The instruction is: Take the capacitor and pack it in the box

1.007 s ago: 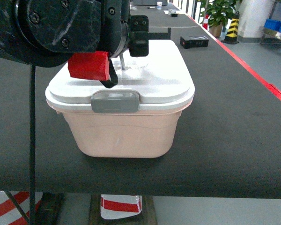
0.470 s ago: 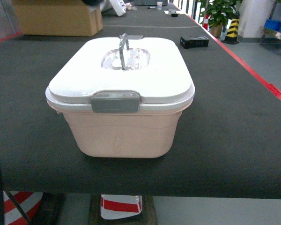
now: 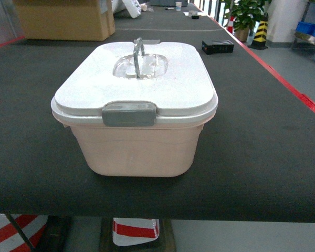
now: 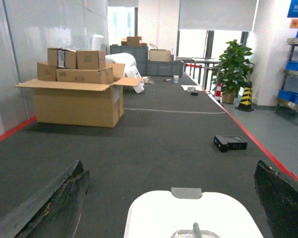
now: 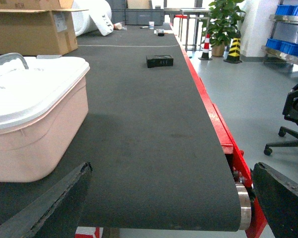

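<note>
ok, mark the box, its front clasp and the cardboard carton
box [image 3: 136,152]: head view, pink front wall.
front clasp [image 3: 129,114]: head view, middle of the grey clasp.
cardboard carton [image 4: 74,104]: left wrist view, front face.

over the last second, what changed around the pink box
The arm with the red-padded gripper that hung over the lid has pulled up and out of the head view. The box has not moved: lid on, front clasp down, handle upright. The cardboard carton shows again.

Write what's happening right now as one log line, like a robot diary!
box lid on, front clasp down | handle upright | left gripper open above box | right gripper open, empty
</note>
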Available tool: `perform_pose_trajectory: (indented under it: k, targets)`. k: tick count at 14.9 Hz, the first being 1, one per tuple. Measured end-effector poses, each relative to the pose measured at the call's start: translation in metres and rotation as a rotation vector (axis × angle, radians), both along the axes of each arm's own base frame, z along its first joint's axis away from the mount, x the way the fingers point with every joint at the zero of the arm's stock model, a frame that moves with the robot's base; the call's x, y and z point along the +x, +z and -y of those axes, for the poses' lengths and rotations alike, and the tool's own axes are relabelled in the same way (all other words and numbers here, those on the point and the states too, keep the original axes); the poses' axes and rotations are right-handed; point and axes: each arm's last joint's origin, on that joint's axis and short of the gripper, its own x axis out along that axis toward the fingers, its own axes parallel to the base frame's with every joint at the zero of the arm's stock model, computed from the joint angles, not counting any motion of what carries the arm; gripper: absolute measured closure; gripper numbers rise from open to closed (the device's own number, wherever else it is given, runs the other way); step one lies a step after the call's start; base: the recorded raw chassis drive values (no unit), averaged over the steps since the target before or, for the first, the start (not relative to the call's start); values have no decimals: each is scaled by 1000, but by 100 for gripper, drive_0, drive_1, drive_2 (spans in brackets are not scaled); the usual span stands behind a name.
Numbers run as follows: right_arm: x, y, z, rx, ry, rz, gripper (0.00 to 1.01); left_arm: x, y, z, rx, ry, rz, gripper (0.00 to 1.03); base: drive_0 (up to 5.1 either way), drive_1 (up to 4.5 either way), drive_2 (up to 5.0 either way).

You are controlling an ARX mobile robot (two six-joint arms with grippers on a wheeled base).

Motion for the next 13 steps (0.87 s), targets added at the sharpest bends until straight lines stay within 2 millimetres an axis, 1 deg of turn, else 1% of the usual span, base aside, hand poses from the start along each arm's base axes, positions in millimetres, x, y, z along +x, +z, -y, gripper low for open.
perform_pose_trajectory:
  k: [1,2,4,5,6,7,8,9,11,12,13]
  targets:
    - [0,0,0,0,0,0,3,-15,-1,-10,2,-2,10,5,0,0,0]
    - [0,0,0,0,1,0,3,-21,1,-13,-2,-1,24,5,0,0,0]
    - [0,0,0,0,0,0,3,-17,-3,-11,17,1,7,5,0,0,0]
    - [0,0,0,0,0,0,3,-17,-4,-12,34,2,-33,7,0,0,0]
    - [0,0,0,0,0,0,3,-26,-12,-24,64,-11,-136,20,0,0,0]
    - [0,0,0,0,-1,-1,3,-42,-34,-46,63,4,-176,34,0,0,0]
    - [0,0,0,0,0,0,3,-54,-50,-64,53,21,-175,47,0,0,0]
    - [0,0,0,0,0,0,3,-65,-64,-76,44,26,-174,59,0,0,0]
    - [0,0,0,0,0,0,3,-87,-96,-94,53,3,-199,88,0,0,0]
    - [0,0,0,0,0,0,3,-95,-106,-101,53,5,-201,100,0,0,0]
    - [0,0,0,0,0,0,3,-103,-114,-107,49,10,-197,101,0,0,0]
